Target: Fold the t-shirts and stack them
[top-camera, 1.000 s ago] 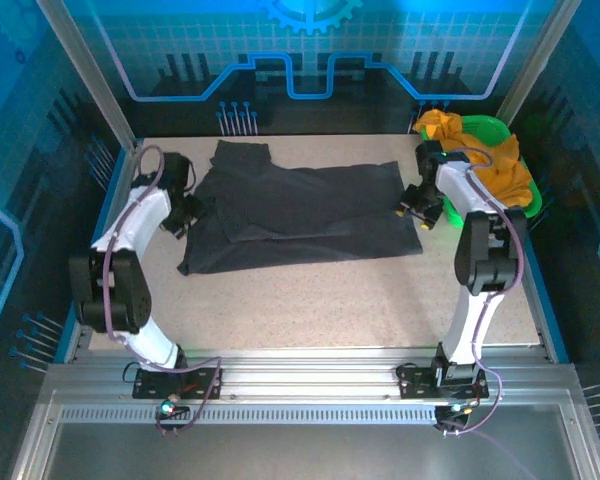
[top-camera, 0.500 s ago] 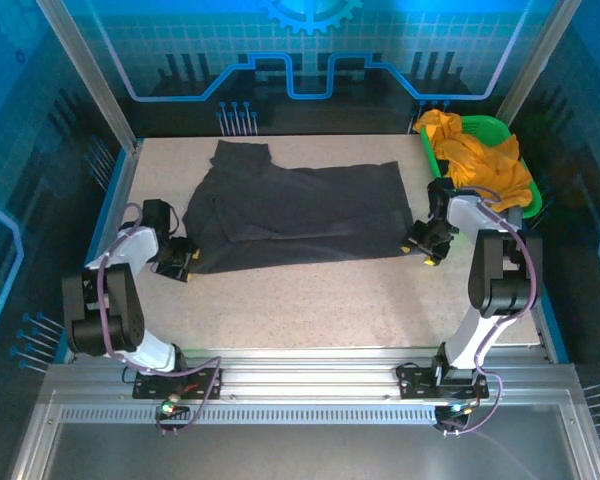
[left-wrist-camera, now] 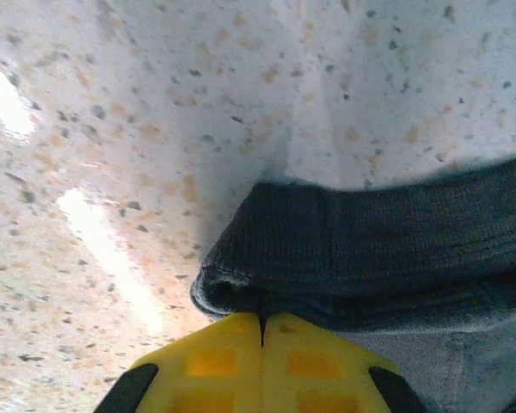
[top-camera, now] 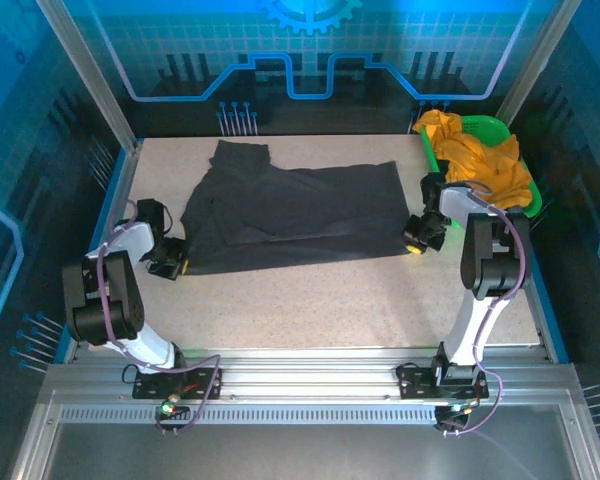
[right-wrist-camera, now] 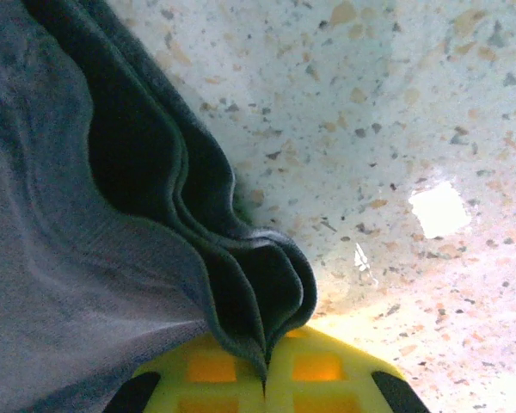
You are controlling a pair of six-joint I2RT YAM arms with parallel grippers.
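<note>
- Yellow-padded left gripper was pinched shut on the hem corner of the charcoal t-shirt; right gripper was clamped on bunched layers at its right edge.
- Shirt lay partly folded on the tabletop; fold looked unfinished, nothing stacked.
- Mustard-orange t-shirt sat in the green basket, probably untouched.
- Both arms were low, flanking the shirt.

Speckled table; charcoal t-shirt spread; green basket far-right corner
</note>
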